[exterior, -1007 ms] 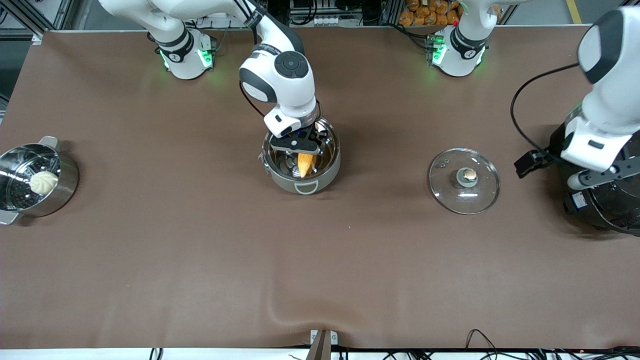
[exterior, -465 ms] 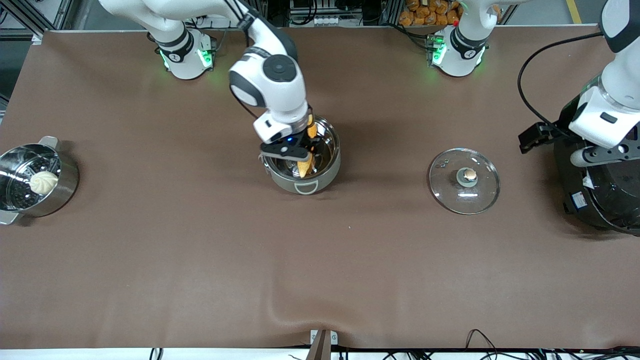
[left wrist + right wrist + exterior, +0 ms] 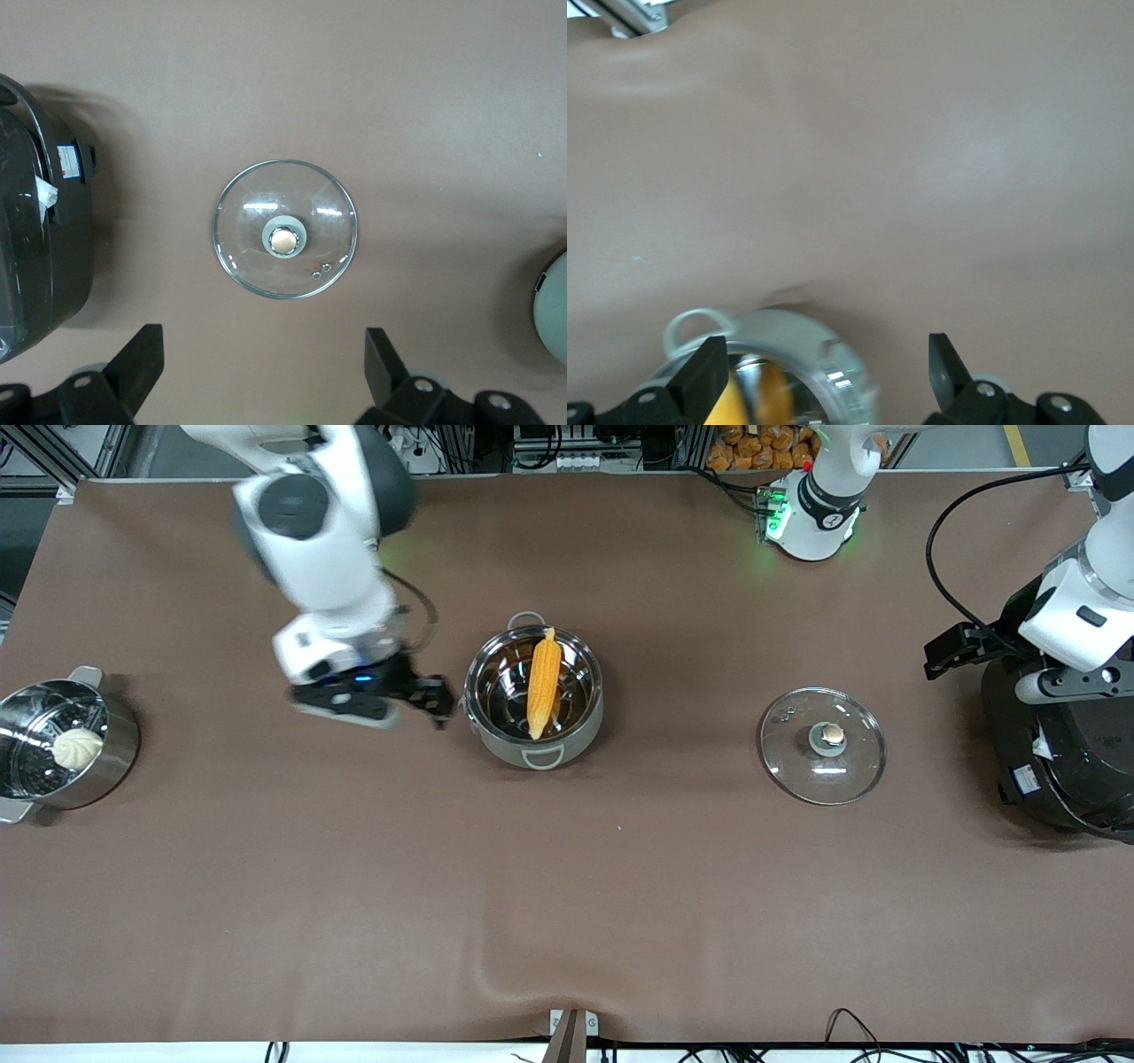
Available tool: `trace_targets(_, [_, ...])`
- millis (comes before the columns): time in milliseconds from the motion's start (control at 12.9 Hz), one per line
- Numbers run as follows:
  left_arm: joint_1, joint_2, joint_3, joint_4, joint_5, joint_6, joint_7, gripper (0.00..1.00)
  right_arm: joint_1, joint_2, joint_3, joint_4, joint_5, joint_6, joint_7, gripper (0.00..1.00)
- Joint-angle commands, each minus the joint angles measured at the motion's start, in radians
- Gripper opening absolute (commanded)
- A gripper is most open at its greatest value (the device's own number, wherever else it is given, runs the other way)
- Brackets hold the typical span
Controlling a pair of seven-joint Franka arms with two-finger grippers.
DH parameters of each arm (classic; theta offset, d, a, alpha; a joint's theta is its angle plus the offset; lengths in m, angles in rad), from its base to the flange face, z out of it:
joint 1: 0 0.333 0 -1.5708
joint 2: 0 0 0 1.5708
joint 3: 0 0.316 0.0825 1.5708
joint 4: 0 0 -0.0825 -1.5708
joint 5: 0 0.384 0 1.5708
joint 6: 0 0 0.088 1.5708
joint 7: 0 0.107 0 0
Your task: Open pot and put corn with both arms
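Now my corn (image 3: 543, 683) leans on the pot (image 3: 534, 701) rim (could topple); both grippers' fingers spread, empty.

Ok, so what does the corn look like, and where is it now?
The corn is one yellow-orange cob, bumpy with kernels, narrowing toward one end. It lies inside the open shiny steel pot, stretched across the bowl, with one end leaning on the rim by the loop handle farther from the front camera and the other end down inside. Nothing holds it: the right gripper is open, over the table beside the pot. The right wrist view shows a yellow bit of it.
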Motion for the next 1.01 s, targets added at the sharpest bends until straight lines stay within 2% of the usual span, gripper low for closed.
trace_targets(0, [0.013, -0.023, 0.000, -0.007, -0.027, -0.016, 0.039, 1.00, -0.021, -0.053, -0.104, 0.001, 0.031, -0.062, -0.205, 1.00])
trace_targets(77, [0.013, -0.021, -0.002, -0.004, -0.027, -0.022, 0.040, 1.00, -0.021, -0.063, -0.144, 0.002, 0.036, -0.083, -0.276, 1.00])
trace_targets(155, [0.013, -0.023, -0.002, -0.004, -0.027, -0.022, 0.039, 1.00, -0.022, -0.074, -0.187, 0.006, 0.077, -0.096, -0.338, 1.00])
trace_targets(310, [0.013, -0.020, -0.002, 0.000, -0.026, -0.022, 0.040, 1.00, -0.021, -0.097, -0.312, 0.021, 0.183, -0.138, -0.477, 1.00])
trace_targets(387, [0.013, -0.020, -0.002, 0.000, -0.026, -0.022, 0.043, 1.00, -0.022, -0.097, -0.355, 0.057, 0.191, -0.193, -0.561, 1.00])
trace_targets(542, [0.013, -0.018, -0.002, 0.002, -0.026, -0.020, 0.046, 1.00, -0.022, -0.097, -0.415, 0.116, 0.193, -0.266, -0.646, 1.00])
trace_targets(930, [0.013, -0.015, -0.002, 0.002, -0.026, -0.016, 0.048, 1.00, -0.024, -0.097, -0.492, 0.128, 0.193, -0.298, -0.723, 1.00])
